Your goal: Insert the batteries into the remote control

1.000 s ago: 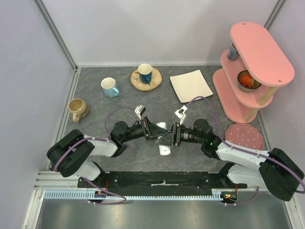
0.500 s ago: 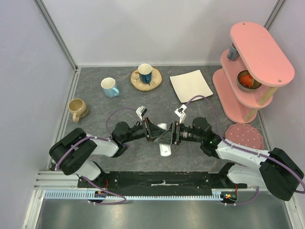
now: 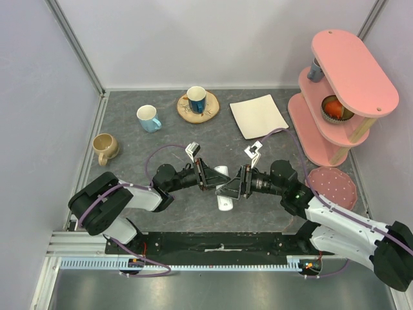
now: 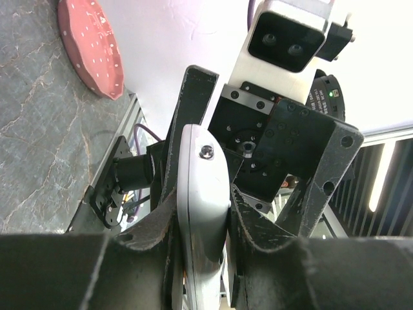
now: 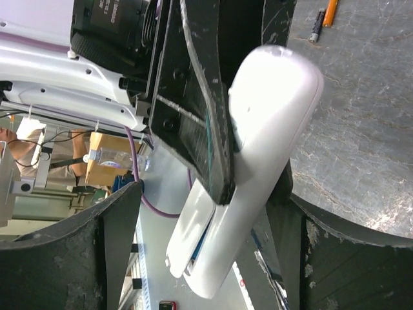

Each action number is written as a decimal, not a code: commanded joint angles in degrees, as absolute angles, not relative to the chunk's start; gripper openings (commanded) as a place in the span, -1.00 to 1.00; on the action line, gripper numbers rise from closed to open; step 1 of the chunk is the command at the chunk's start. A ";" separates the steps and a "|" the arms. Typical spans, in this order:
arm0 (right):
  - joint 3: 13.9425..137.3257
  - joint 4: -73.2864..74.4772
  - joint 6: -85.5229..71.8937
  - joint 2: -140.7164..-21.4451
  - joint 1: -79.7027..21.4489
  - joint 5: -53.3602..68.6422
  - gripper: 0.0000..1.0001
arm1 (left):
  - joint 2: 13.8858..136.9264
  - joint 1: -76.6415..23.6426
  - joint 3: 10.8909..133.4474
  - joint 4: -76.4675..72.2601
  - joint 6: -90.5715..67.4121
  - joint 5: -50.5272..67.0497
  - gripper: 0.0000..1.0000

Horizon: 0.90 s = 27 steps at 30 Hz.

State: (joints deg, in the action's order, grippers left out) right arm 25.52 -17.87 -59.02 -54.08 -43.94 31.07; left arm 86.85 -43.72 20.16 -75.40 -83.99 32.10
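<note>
The white remote control (image 3: 222, 188) hangs above the table's middle, my left gripper (image 3: 210, 176) shut on its upper part. In the left wrist view the remote control (image 4: 203, 187) is squeezed edge-on between my left gripper's (image 4: 204, 213) jaws. My right gripper (image 3: 233, 188) faces it from the right, open, its fingers either side of the remote without touching. In the right wrist view the remote control (image 5: 264, 155) fills the gap of my right gripper (image 5: 213, 203), and a thin white panel (image 5: 188, 239) at its lower end stands ajar. Two batteries (image 5: 321, 19) lie on the table beyond.
A light blue mug (image 3: 149, 118), a tan mug (image 3: 104, 147) and a blue cup on a wooden coaster (image 3: 197, 100) stand at the back left. A white square plate (image 3: 258, 116), a pink shelf (image 3: 342, 84) and a pink dotted dish (image 3: 330, 185) are on the right.
My right gripper has opened wider and drawn back a little to the right of the remote. The left gripper keeps its grip in the same place.
</note>
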 commanded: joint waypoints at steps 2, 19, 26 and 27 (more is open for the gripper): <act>23.38 -19.51 -59.33 -51.68 -43.86 33.92 0.70 | 85.70 -43.15 22.15 -95.45 -84.29 31.82 -0.96; 21.80 -21.79 -59.76 -54.49 -43.86 34.63 0.55 | 83.85 -43.24 22.85 -95.45 -85.17 32.08 -0.96; 21.62 -22.59 -60.12 -55.28 -43.86 33.84 0.50 | 83.14 -43.33 22.50 -95.36 -85.17 32.17 -0.96; 21.53 -22.94 -60.38 -55.54 -43.77 33.84 0.49 | 83.06 -43.33 22.50 -95.36 -85.08 32.17 -0.96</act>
State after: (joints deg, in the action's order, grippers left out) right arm 22.28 -20.36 -59.96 -54.70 -44.01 34.26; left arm 85.45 -43.35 20.99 -74.81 -84.01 31.79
